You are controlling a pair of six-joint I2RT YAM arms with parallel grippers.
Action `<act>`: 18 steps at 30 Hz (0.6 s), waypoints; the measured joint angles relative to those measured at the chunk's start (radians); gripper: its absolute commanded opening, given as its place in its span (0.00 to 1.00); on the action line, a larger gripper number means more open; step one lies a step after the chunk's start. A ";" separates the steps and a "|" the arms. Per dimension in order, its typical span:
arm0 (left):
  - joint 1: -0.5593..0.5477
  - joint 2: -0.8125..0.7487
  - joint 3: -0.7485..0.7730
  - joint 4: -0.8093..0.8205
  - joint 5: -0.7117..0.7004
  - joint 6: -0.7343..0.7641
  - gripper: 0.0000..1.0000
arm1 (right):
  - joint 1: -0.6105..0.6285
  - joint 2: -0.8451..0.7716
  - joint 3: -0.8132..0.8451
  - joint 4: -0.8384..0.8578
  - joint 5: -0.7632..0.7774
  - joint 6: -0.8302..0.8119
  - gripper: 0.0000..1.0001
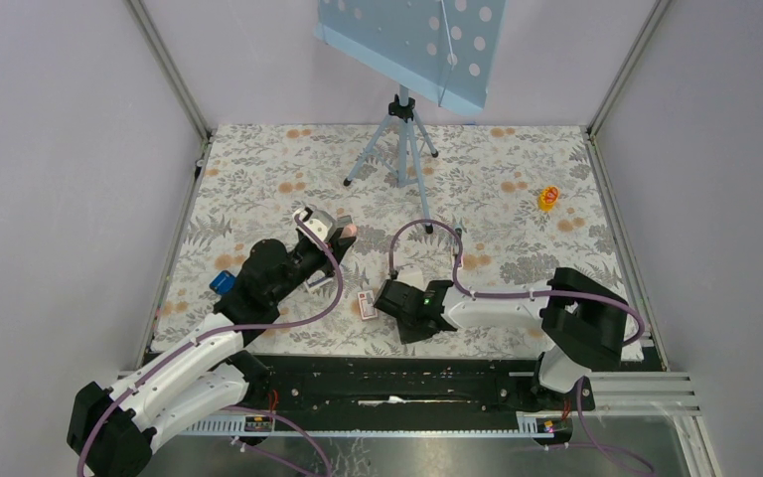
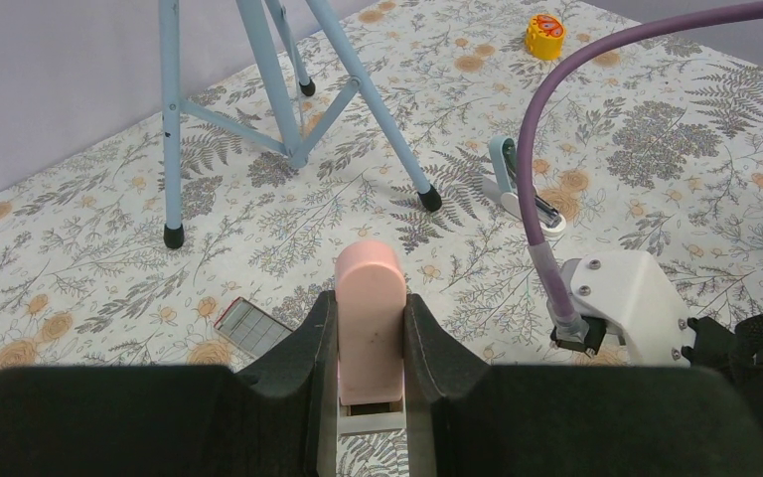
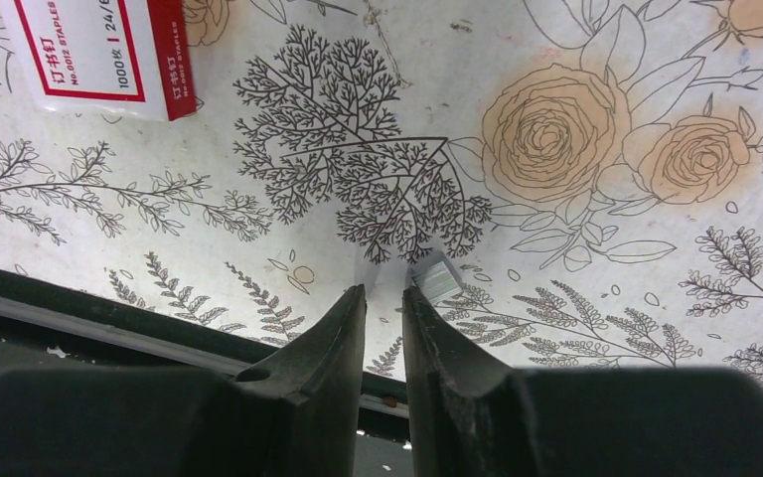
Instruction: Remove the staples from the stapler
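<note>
OK, left gripper [image 2: 368,298] is clamped on the stapler [image 2: 368,343]: pink top up, nose pointing away from the wrist camera, held clear of the floral table [image 2: 109,248]. Right gripper [image 3: 383,298] is low over the table near its front edge, jaws a narrow slit apart with nothing between them. The staples [image 3: 435,278] lie on the table just beside one fingertip [image 3: 427,318], outside the gap. Red-and-white staple box [image 3: 99,50] sits well apart.
</note>
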State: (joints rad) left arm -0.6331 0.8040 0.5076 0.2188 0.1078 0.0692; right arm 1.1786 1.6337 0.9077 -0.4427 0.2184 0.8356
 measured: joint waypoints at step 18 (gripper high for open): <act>0.000 0.000 0.000 0.000 0.000 0.000 0.00 | -0.002 -0.156 -0.035 -0.035 -0.073 -0.066 0.38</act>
State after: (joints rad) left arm -0.6331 0.8040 0.5076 0.2184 0.1074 0.0692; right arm 1.1770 1.4780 0.8726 -0.4782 0.1452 0.7696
